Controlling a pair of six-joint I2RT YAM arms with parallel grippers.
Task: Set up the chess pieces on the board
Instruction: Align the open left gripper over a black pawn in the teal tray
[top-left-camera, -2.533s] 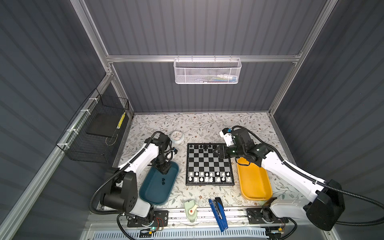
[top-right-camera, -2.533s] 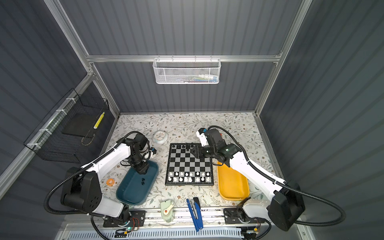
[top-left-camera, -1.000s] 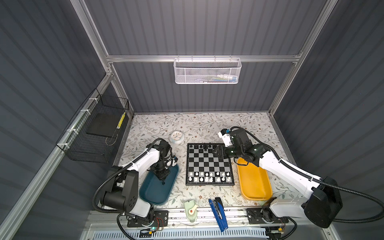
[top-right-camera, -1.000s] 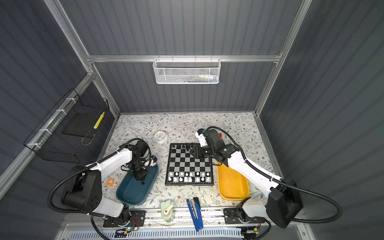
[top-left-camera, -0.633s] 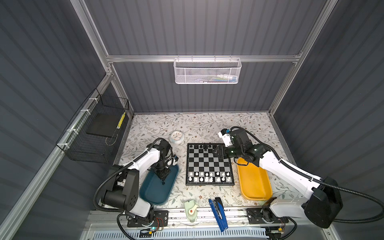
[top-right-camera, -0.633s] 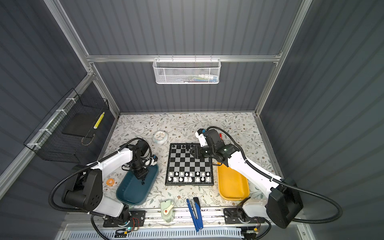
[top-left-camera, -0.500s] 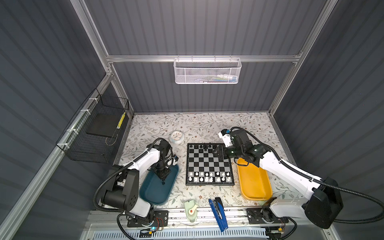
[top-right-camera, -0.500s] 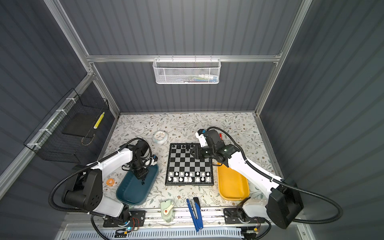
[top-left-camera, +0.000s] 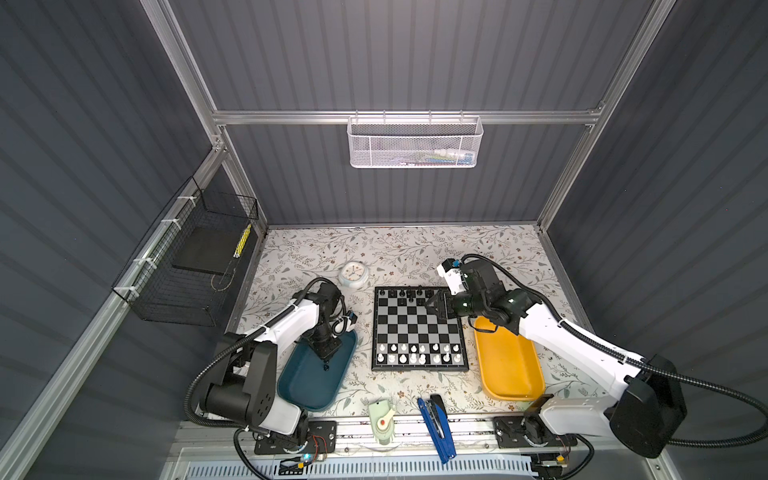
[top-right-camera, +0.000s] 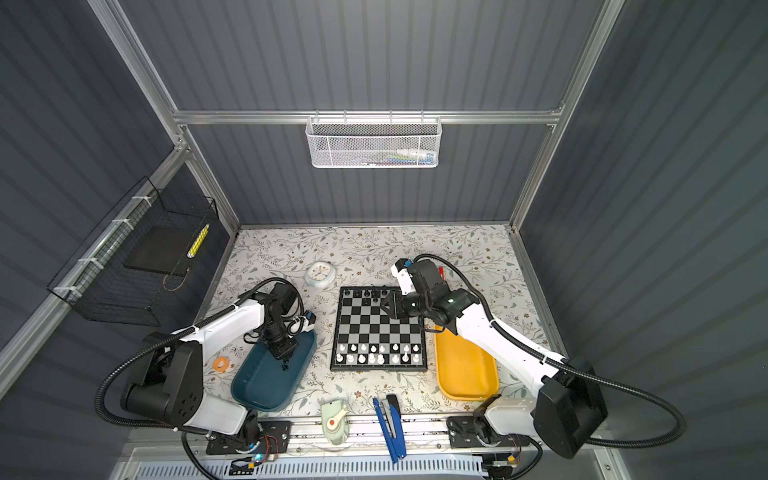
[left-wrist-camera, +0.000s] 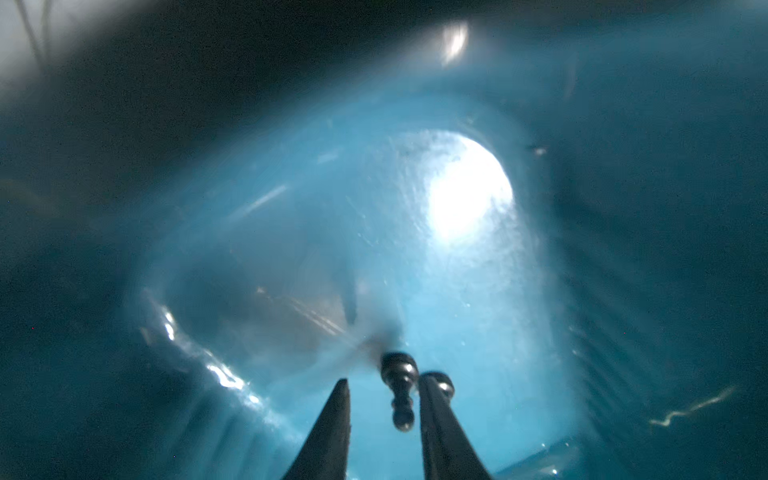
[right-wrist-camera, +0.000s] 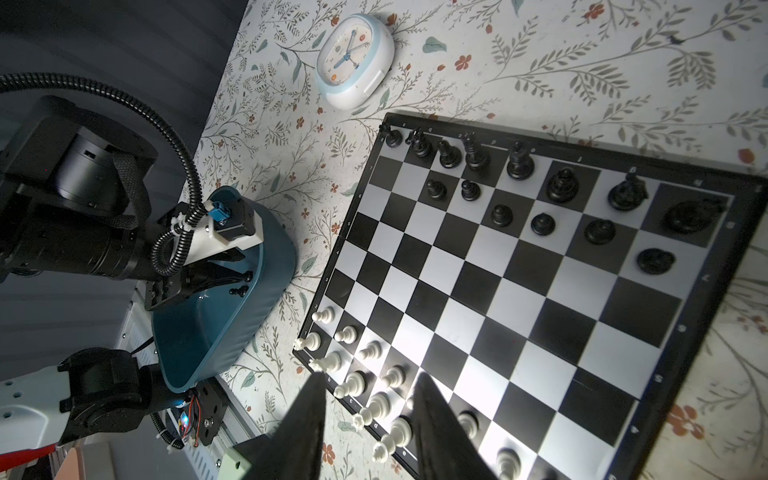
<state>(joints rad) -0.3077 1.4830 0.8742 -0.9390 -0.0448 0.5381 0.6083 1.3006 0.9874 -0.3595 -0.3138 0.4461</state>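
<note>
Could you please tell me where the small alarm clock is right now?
In both top views the clock lies left of centre, just beyond the far-left corner of the board and behind the teal tray.

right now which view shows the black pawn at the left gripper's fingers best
The left wrist view: the black pawn lies close up between the left gripper's parted fingers, on the teal tray. In both top views it is a dark speck; the right wrist view shows tiny dark pieces in the tray, far off.
</note>
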